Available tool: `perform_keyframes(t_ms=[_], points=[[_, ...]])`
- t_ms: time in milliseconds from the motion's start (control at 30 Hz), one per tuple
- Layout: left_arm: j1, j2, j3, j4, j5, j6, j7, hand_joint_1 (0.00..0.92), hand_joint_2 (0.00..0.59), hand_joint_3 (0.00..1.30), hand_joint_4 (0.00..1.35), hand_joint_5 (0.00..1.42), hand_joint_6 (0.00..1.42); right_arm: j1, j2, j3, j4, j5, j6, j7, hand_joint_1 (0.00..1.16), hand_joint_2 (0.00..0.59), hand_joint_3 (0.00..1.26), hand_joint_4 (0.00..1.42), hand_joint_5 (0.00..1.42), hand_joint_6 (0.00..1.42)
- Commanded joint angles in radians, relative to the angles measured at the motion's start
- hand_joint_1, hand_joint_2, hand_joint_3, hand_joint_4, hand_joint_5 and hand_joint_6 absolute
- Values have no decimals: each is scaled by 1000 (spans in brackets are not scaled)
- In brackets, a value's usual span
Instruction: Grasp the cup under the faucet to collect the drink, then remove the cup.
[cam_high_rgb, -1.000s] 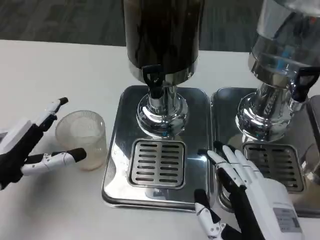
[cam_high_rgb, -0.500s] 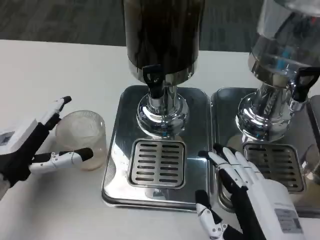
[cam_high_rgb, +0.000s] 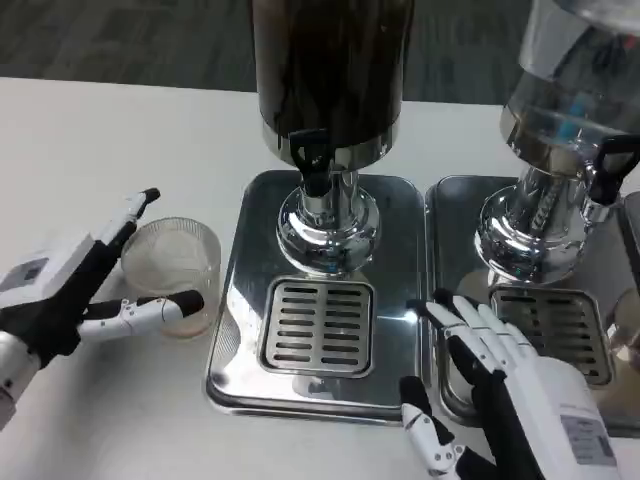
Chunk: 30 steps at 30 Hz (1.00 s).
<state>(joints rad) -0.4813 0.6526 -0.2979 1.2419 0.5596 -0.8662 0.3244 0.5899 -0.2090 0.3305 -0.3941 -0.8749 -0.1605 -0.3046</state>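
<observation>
Fingers (cam_high_rgb: 140, 315) of the left hand (cam_high_rgb: 75, 295) spread around one clear cup (cam_high_rgb: 172, 275), one fingertip at its near side, another past its far rim; whether they grip it I cannot tell; the cup stands on the table (cam_high_rgb: 100, 150), just left of the tray (cam_high_rgb: 232, 330), not under the faucet (cam_high_rgb: 310, 160); two dispensers stand on two trays; the right hand (cam_high_rgb: 500, 385) lies open between the two grilles.

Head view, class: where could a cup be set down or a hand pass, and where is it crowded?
Free: the drip grate under the dark dispenser's faucet, and bare table behind the cup. Crowded: around the cup, flanked by the left hand, and where the right hand covers the tray seam.
</observation>
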Motion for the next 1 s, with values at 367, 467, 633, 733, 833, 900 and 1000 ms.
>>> perform_keyframes(t_ms=[367, 467, 633, 733, 833, 900, 1000], points=[[18, -72, -4, 11, -9, 6, 33, 307, 164, 398, 418, 698, 931, 22, -4, -32, -35, 33, 10, 42, 305, 447, 197, 123, 86, 69], [22, -72, -8, 9, -2, 6, 53, 332, 176, 519, 552, 871, 1162, 22, -5, -33, -38, 26, 7, 45, 304, 447, 197, 127, 86, 67], [30, -69, -4, 12, -5, 8, 73, 344, 178, 616, 648, 964, 1257, 15, -1, -33, -34, 34, 6, 52, 304, 449, 197, 132, 86, 50], [40, -63, 2, 10, -7, 3, 95, 357, 179, 644, 683, 987, 1292, 13, 0, -31, -31, 36, 6, 53, 304, 451, 197, 132, 84, 49], [49, -56, 6, 5, -6, -3, 126, 369, 179, 669, 710, 1008, 1316, 9, -2, -28, -29, 38, 2, 53, 304, 452, 197, 132, 80, 48], [54, -52, 12, 4, -10, -8, 141, 378, 171, 680, 729, 1031, 1324, 5, -1, -27, -27, 40, 3, 54, 304, 453, 197, 132, 78, 48], [62, -46, 20, 1, -14, -19, 157, 390, 165, 694, 746, 1038, 1343, 4, -2, -29, -26, 45, 2, 55, 304, 453, 197, 132, 77, 48]])
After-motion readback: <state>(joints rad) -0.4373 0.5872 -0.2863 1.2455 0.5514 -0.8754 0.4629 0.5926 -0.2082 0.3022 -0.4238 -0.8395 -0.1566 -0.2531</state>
